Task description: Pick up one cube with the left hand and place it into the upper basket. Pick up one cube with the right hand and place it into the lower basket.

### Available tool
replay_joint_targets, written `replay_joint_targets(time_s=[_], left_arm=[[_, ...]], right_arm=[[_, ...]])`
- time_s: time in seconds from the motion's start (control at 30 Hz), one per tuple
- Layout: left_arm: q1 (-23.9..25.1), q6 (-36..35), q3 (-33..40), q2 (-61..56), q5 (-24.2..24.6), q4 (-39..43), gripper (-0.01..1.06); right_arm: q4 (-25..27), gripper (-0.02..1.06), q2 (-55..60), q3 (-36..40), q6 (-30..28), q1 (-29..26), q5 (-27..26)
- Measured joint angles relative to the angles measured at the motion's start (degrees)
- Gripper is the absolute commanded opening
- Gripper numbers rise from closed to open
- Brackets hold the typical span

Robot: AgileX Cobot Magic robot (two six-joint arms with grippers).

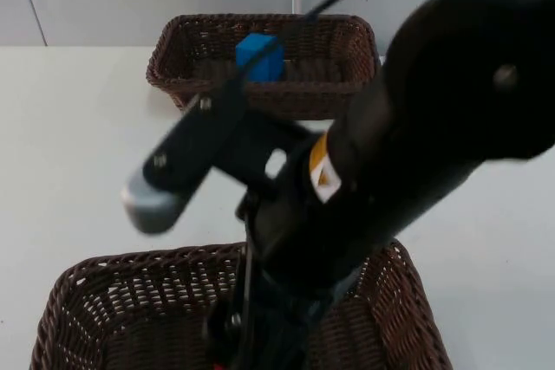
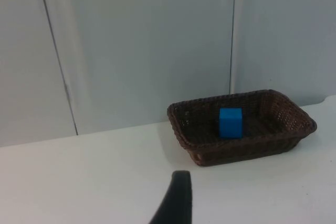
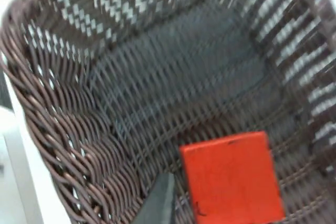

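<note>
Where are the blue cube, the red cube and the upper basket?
blue cube [image 2: 230, 123], left wrist view, front face.
red cube [image 3: 231, 177], right wrist view, top face, inside the lower basket [image 3: 63, 129].
upper basket [image 1: 347, 93], top view, near rim, right part.

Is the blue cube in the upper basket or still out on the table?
In: the blue cube sits on the upper basket's floor, inside its rim.

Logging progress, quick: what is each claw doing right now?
Left claw: waits away from the upper basket, where the blue cube sits; empty, open or closed cannot be told.
Right claw: inside the lower basket, beside the red cube; grip cannot be told.
</note>
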Motion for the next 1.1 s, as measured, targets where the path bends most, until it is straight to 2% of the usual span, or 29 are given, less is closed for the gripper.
replay_joint_targets(time_s=[0.53,0.7,1.1], left_arm=[[0.0,0.0,0.0,0.0,0.15,0.0,0.78],[0.0,0.0,0.0,0.0,2.49,0.0,0.78],[0.0,0.0,0.0,0.0,9.49,-0.25,0.78]], right_arm=[[0.0,0.83,-12.88,0.51,0.36,0.0,0.56],[0.0,0.83,-17.29,3.94,1.48,0.0,0.03],[0.0,0.83,-32.96,17.04,2.77,0.0,-8.34]])
